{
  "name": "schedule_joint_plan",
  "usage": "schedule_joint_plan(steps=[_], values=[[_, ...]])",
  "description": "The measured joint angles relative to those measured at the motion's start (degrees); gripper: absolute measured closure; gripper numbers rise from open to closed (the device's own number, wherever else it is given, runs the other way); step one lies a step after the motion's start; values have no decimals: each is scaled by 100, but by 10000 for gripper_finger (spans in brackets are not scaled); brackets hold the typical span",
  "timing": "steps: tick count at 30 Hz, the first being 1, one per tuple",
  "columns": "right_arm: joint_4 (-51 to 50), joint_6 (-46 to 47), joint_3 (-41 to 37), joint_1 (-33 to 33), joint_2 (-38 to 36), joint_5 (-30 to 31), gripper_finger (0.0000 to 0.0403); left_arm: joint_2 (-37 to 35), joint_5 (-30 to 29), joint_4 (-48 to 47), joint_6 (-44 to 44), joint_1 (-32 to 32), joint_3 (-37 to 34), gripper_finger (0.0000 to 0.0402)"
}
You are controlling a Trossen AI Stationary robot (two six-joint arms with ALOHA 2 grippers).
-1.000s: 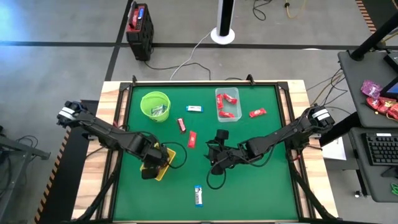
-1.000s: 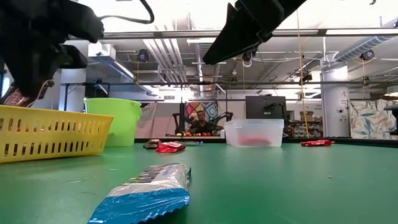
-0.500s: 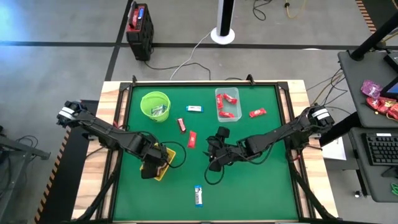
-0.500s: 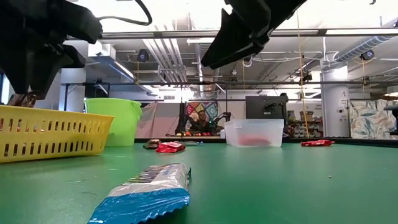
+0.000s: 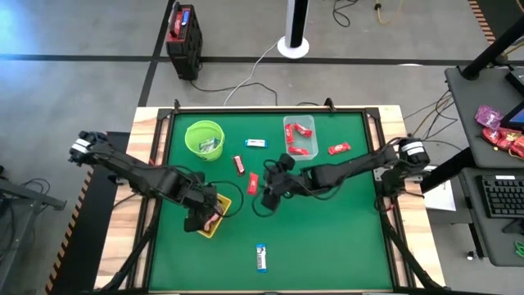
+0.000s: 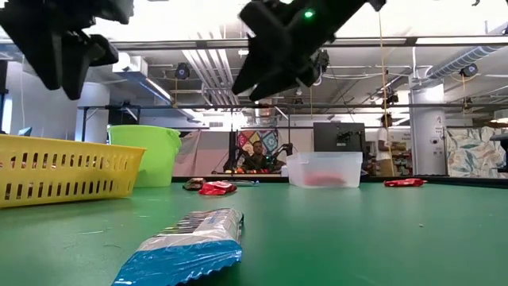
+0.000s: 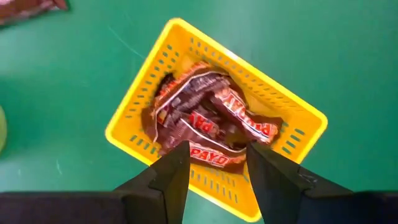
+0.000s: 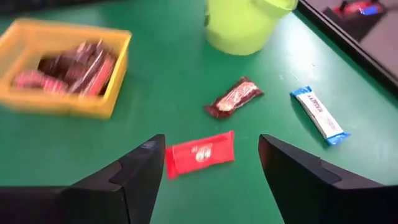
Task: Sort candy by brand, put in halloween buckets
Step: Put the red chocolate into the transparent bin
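In the left wrist view the yellow basket holds several brown candy bars. My left gripper hangs open above them, pointing down and clear of the basket. My right gripper is open at mid-table, slanting down, with a red candy lying flat on the table between and beyond its fingers, untouched. Past that candy lie a brown candy and a blue-and-white one. The lime-green bucket and the clear tub stand at the far side.
Another blue-and-white candy lies near the front edge, and a red one lies right of the clear tub. Red candies are inside the tub. Open green table stretches across the near right.
My left gripper has let go of a brown candy over the yellow basket and risen above it. My right gripper has gone toward the table's left and far edge, rolling as it went, and now stands just short of the red candy at mid-table.
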Motion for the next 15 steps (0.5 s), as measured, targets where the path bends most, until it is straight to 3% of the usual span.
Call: schedule_joint_plan(steps=[4,9,15], values=[[-55,648,358,-149,287,-65,159,-205,-391,4,21,0,16,260],[-379,1657,1023,-156,784,-249,165,-624,-1561,36,197,-139,16,260],[-2421,2917,2406,-175,1747,-390,159,-1150,-3157,273,420,-530,12,260]])
